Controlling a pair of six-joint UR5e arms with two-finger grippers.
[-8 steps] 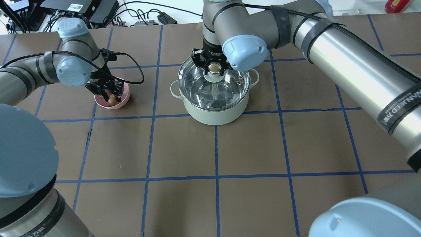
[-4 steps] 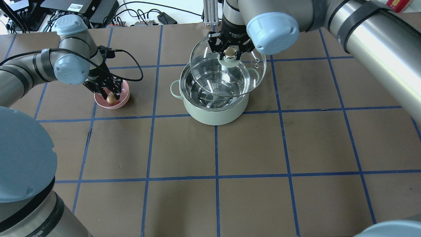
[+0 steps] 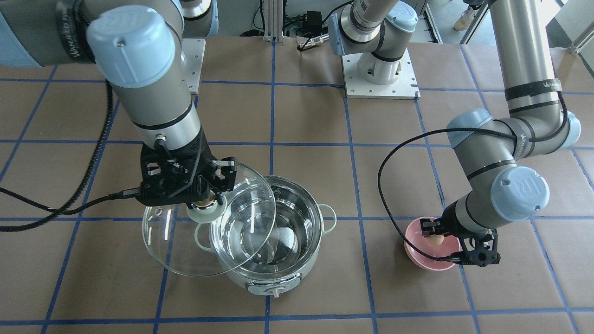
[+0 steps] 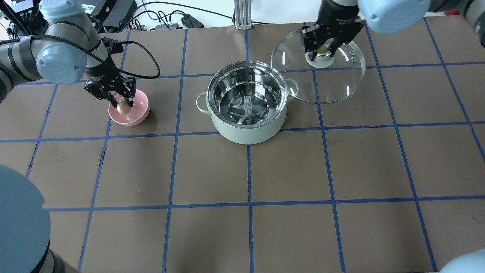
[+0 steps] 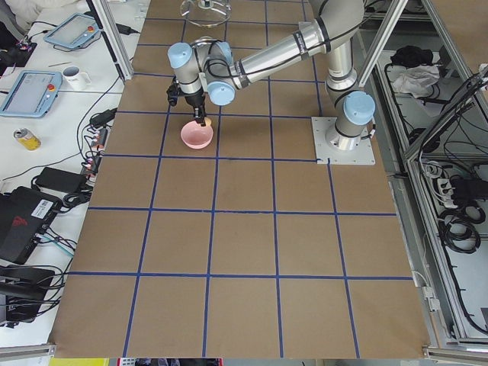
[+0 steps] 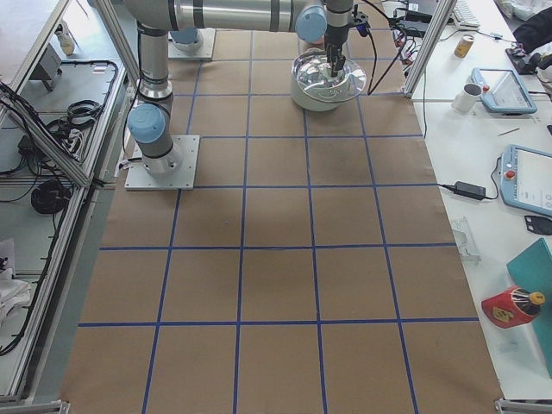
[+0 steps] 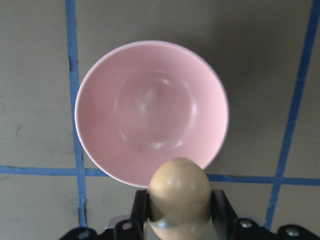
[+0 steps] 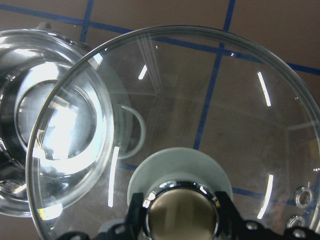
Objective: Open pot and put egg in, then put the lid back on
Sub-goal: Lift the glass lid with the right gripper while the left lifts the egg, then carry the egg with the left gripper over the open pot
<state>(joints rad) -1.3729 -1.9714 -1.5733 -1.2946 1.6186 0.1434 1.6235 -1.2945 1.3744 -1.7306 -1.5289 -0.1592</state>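
Note:
The mint-green pot point(image 4: 248, 129) stands open at the table's middle, its steel inside empty; it also shows in the front view point(image 3: 278, 273). My right gripper point(image 4: 324, 50) is shut on the knob of the glass lid point(image 4: 333, 83) and holds it in the air to the right of the pot, its edge over the pot's right handle. The lid shows in the front view point(image 3: 185, 250) and the right wrist view point(image 8: 240, 125). My left gripper point(image 4: 122, 103) is shut on the tan egg point(image 4: 122, 107) and holds it just above the pink bowl point(image 4: 132, 117). The egg fills the lower left wrist view point(image 7: 180, 192).
The pink bowl point(image 7: 150, 110) is empty below the egg. Cables and black boxes point(image 4: 94, 11) lie along the table's far edge. Blue tape lines grid the brown table point(image 4: 246, 170).
My right gripper has lifted the lid off the pot and carried it to the right. My left gripper has raised the egg out of the pink bowl.

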